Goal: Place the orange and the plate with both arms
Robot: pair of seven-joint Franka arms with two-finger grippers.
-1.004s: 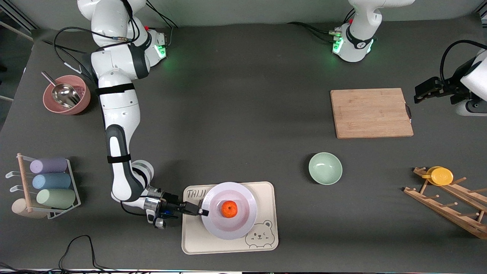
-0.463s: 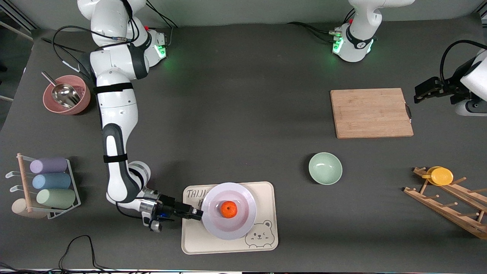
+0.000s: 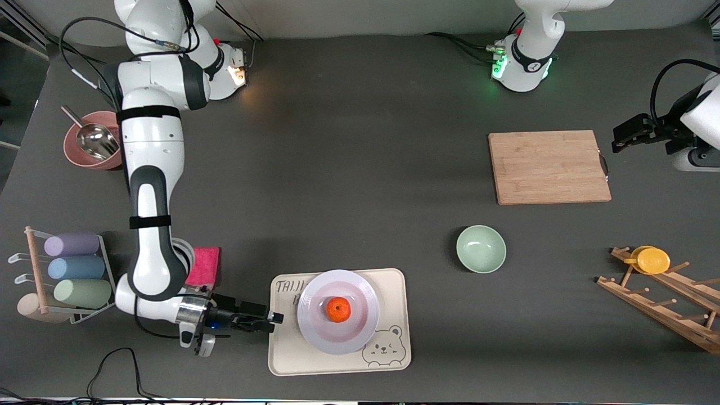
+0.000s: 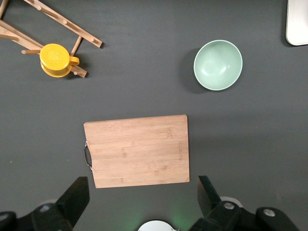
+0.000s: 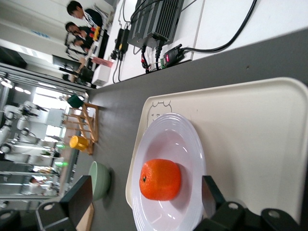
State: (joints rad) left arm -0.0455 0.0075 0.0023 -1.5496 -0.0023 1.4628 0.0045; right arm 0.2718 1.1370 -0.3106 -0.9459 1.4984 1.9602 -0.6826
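Note:
The orange (image 3: 338,309) lies in the middle of the pale plate (image 3: 315,333), which rests on the cream bear tray (image 3: 292,360). My right gripper (image 3: 274,319) is low at the tray's edge toward the right arm's end, open, a short gap from the plate's rim. In the right wrist view the orange (image 5: 160,179) and plate (image 5: 168,130) lie ahead of the open right gripper (image 5: 144,202), nothing held. My left gripper (image 3: 619,143) waits high over the table by the cutting board; the left wrist view shows this left gripper (image 4: 141,195) open and empty.
A mint-green bowl (image 3: 481,248) and a wooden cutting board (image 3: 548,167) lie toward the left arm's end. A wooden rack with a yellow cup (image 3: 652,260) is beside them. A pink sponge (image 3: 203,266), a cup rack (image 3: 73,270) and a pink bowl (image 3: 95,143) flank the right arm.
The right gripper opened off the plate's rim and drew back toward the right arm's end, uncovering the pink sponge. Plate and orange stay on the tray. The left arm is still.

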